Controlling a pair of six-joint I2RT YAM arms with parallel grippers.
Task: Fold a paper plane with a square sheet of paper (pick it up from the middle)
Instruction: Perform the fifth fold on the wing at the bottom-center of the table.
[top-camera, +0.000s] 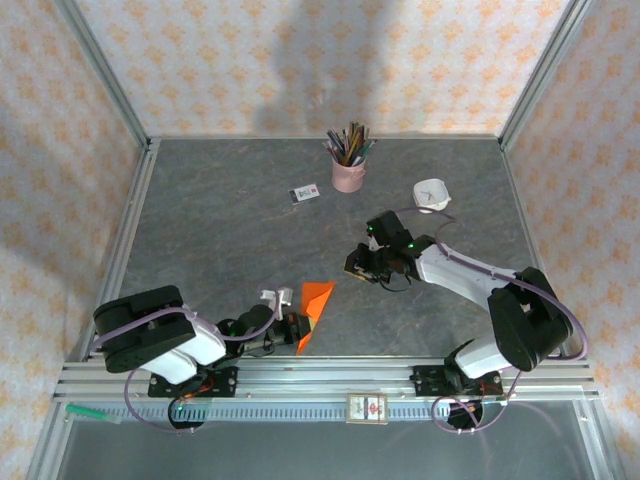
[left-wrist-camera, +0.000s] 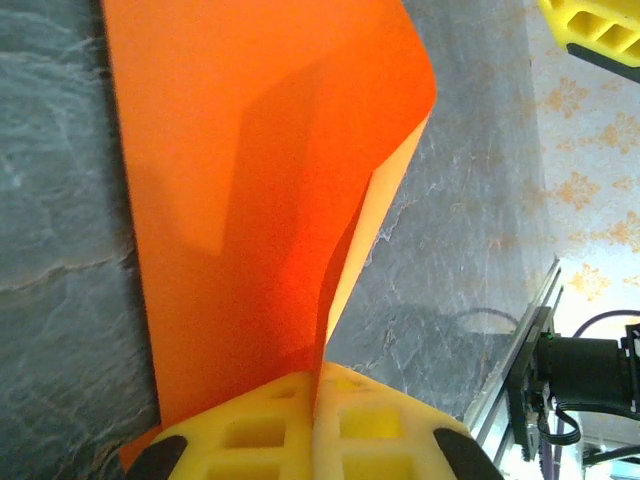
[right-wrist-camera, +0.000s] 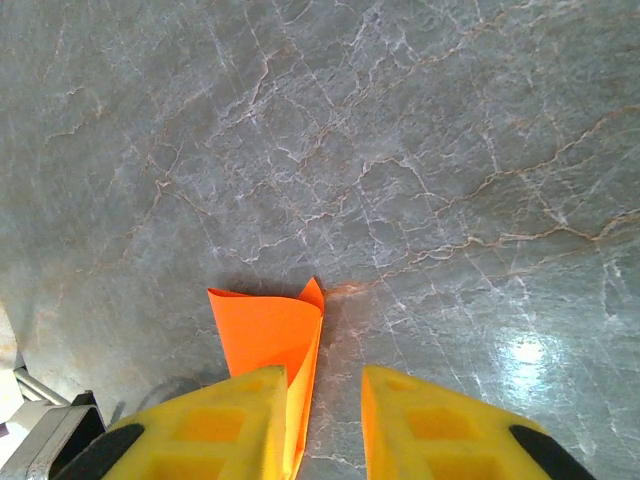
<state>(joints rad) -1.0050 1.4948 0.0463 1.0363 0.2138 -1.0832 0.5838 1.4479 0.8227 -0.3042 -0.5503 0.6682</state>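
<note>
My left hand (left-wrist-camera: 316, 385) is clamped shut on one end of the folded orange sheet of paper (left-wrist-camera: 250, 200), which fans out beyond my fingertips with one flap curling open. The paper sits over the grey stone tabletop (top-camera: 220, 230), near its front edge. My right hand (right-wrist-camera: 325, 390) hovers close by, fingers parted and gripping nothing, with the paper just ahead.

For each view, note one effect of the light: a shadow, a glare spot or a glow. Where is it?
Top external: a soft dark shadow lies on the back wall. Right wrist: a white glare spot on the table, beyond the open right gripper. Left wrist: the paper glows pale along one fold, above the shut left gripper.
</note>
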